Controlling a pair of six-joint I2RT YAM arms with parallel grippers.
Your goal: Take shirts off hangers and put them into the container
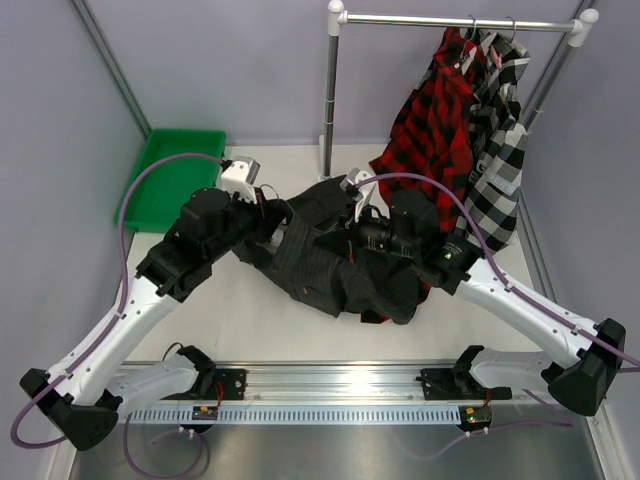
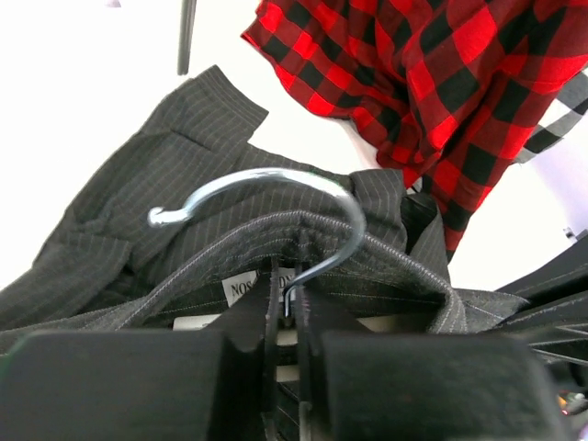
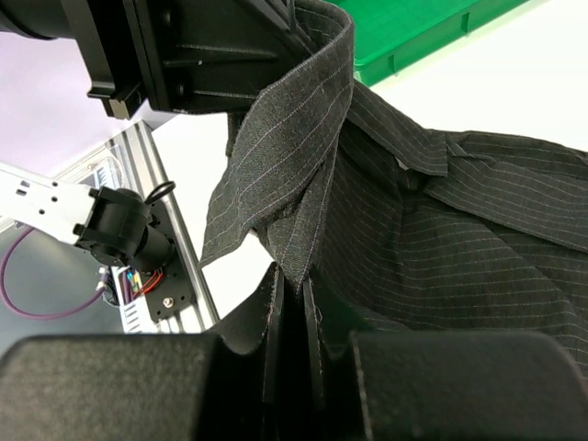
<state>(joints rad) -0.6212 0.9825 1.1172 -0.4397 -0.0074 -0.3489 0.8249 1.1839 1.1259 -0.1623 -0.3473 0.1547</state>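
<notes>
— Charcoal shirt: grip status, left side first?

— At the left gripper: clamped down to a sliver around the stem of the hanger hook, right where the wire comes out of the collar. No cloth pinched with it, as far as can be seen.

— And the right?

— At the right gripper: pinched almost shut on a fold of the same shirt's front edge, just below the collar.

— Location of the garment?

— Held up by both grippers above the middle of the table, hanger not yet out of the neck, its frame hidden under cloth. Well apart from the container, off at the far left corner.

— Hazards from here?

— Several, by judgement:
- Slip or twist of the thin wire between the jaws once under load.
- Jamming of the hanger shoulders in the neck opening if buttoned; cannot tell from these views.
- Loss of the small pinch of cloth on the right, leaving nothing to pull against.
- Snagging of the red-and-black plaid shirt, hung from the rail with its lower edge down close beside the held shirt; could get dragged along. Less exposure for the black-and-white plaid shirt, further right.
- Overhang of sleeves across the container rim, given a garment this spread out.
</notes>
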